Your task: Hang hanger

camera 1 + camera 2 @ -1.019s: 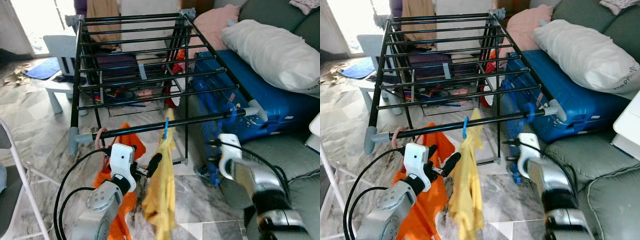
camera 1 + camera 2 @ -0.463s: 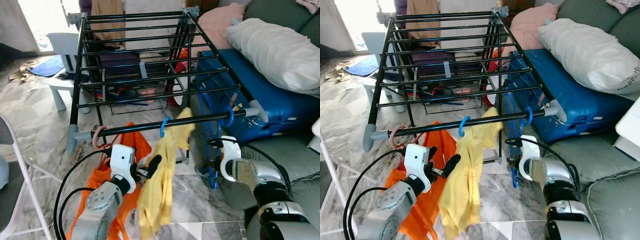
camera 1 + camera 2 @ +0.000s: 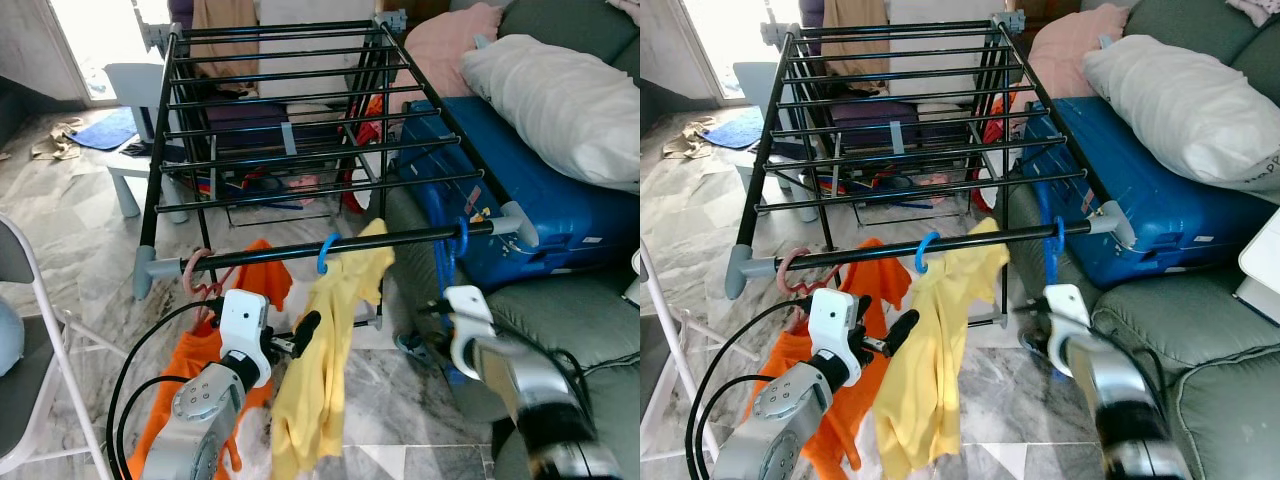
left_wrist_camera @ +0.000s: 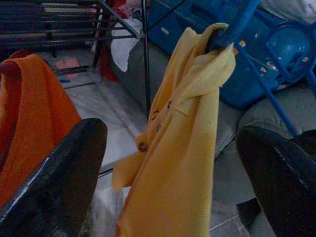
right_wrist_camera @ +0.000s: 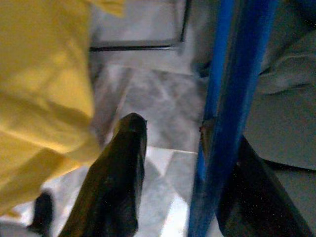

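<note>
while the blue hanger (image 3: 1053,262) is hooking over the front bar of the black drying rack (image 3: 940,243), near its right end, the right hand (image 5: 177,182) is sitting just below it with fingers spread, the hanger's blue bar running between them and lying against one finger. not gripping, far as i can see. the yellow shirt (image 3: 930,350) is hanging from a second blue hook beside an orange garment (image 3: 845,330). the left hand (image 4: 173,168) is hovering wide open in front of the shirt. the hanger's lower part is hiding behind the right arm.
</note>
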Robot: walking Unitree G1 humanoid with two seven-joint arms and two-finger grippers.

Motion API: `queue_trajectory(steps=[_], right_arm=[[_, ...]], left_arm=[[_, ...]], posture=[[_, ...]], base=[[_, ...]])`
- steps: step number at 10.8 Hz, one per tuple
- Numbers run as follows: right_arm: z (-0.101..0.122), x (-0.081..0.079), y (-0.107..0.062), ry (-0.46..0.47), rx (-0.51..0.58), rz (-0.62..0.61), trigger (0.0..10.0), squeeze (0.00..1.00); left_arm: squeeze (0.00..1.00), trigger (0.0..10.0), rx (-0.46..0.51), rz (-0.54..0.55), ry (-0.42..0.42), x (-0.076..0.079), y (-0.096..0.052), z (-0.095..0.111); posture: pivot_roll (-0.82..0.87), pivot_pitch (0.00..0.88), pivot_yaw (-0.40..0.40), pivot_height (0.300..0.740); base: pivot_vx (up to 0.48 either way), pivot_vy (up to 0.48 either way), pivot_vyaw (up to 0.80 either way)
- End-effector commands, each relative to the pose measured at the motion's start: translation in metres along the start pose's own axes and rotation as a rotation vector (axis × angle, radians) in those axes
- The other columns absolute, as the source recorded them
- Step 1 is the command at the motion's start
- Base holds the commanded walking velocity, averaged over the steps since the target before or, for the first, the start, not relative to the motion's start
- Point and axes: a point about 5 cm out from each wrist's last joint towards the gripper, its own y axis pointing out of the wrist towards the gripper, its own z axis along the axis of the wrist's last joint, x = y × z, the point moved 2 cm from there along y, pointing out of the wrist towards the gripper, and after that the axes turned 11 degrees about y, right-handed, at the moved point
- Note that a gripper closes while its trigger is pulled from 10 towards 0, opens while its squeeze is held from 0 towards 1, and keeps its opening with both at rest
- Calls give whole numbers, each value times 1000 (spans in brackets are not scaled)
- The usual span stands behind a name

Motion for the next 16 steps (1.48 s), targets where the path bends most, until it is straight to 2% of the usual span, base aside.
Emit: queue_trajectory(steps=[1, 2, 3, 7, 8, 10, 12, 16], right_arm=[[6, 5, -7, -14, 65, -40, 10000, 1000], [9, 3, -13, -3, 120, -17, 10000, 1000], [13, 4, -20, -47, 178, -20, 10000, 1000], [16, 12, -42, -53, 313, -99, 10000, 1000], [20, 4, -48, -90, 355, -68, 10000, 1000], [23, 0, -52, -124, 383, -68, 10000, 1000], [25, 4, -55, -110, 403, -85, 10000, 1000], [26, 1, -57, -103, 413, -85, 10000, 1000]], left_arm=[[0, 10000, 7, 16, 27, -3, -1, 5], [0, 10000, 7, 18, 44, -3, -1, 5], [0, 10000, 4, 25, 52, -5, -2, 5], [0, 10000, 27, 57, 72, -7, -5, 10], [0, 10000, 31, 59, 75, -7, -6, 11], [0, 10000, 33, 58, 87, -6, -3, 11], [0, 10000, 39, 59, 97, -5, -1, 13], [0, 10000, 34, 58, 99, -4, 0, 13]], posture=[[-122, 23, 5, 740], [-123, 24, 7, 740], [-133, 22, 15, 740], [-132, 13, 15, 740], [-130, 11, 16, 740], [-140, 9, 16, 740], [-142, 11, 18, 740], [-143, 20, 20, 740]], base=[[0, 0, 0], [0, 0, 0], [0, 0, 0], [0, 0, 0], [0, 0, 0], [0, 0, 0], [0, 0, 0], [0, 0, 0]])
